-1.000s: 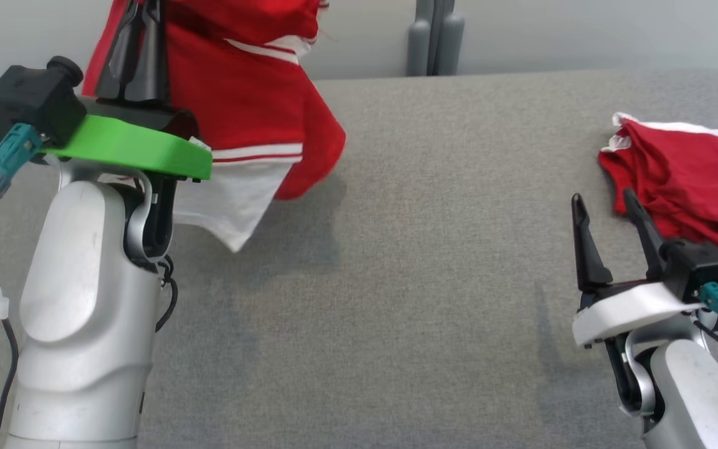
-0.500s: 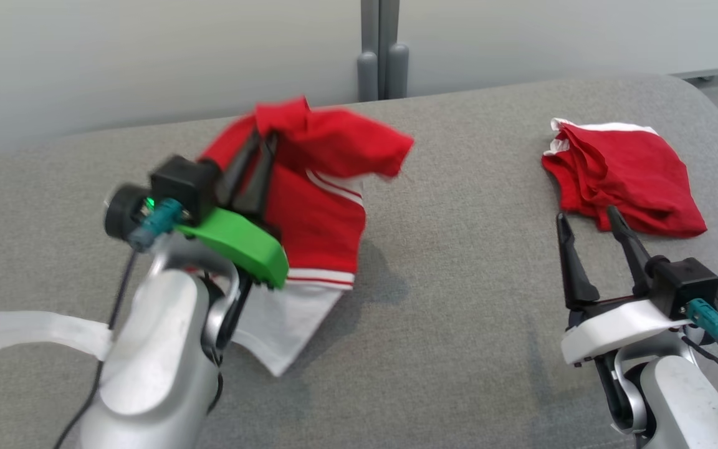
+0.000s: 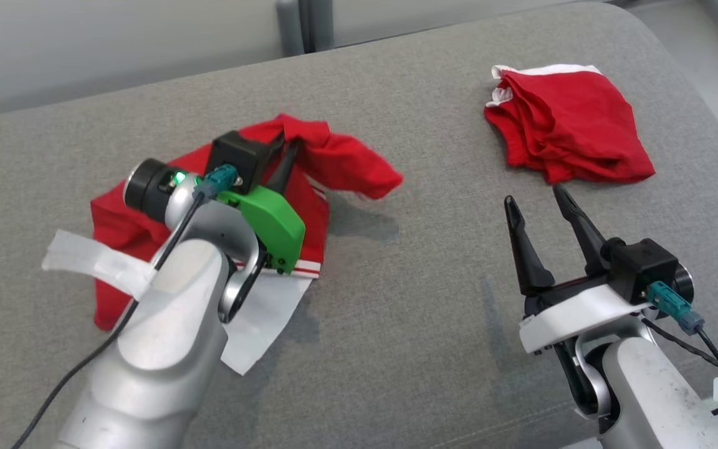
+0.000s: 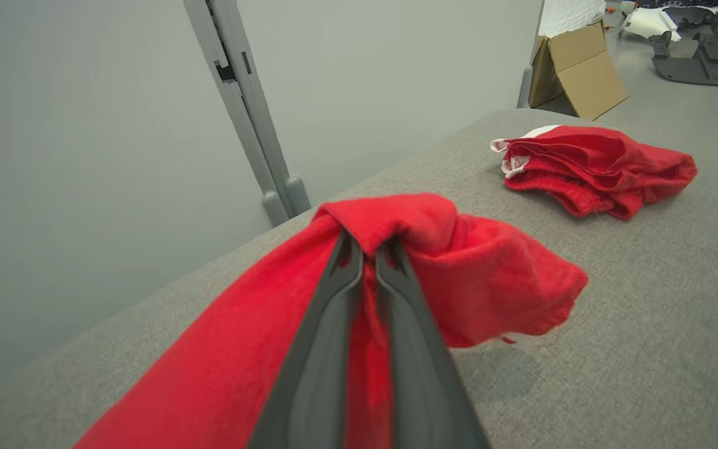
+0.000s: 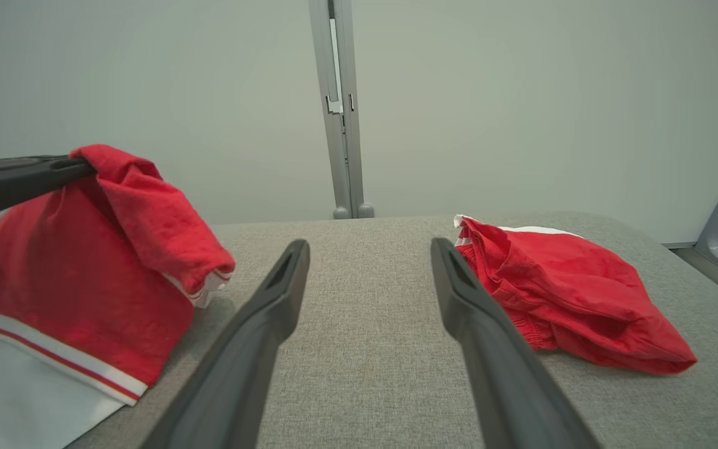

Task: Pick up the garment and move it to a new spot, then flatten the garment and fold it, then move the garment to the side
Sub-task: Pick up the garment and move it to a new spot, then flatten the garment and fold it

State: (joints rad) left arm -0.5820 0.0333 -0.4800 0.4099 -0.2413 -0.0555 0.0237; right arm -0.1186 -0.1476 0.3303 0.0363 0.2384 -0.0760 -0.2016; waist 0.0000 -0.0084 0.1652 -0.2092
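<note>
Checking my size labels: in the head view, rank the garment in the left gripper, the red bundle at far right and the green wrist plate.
1. Garment, shut in the left gripper, partly hidden by the arm.
2. Red bundle, farther off, so true size unsure.
3. Green wrist plate.

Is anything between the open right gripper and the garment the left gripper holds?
Nothing visible. Bare grey surface lies between the right gripper and the garment pinched by the left gripper. The second red garment lies beyond the right gripper's fingertips, off that path.
</note>
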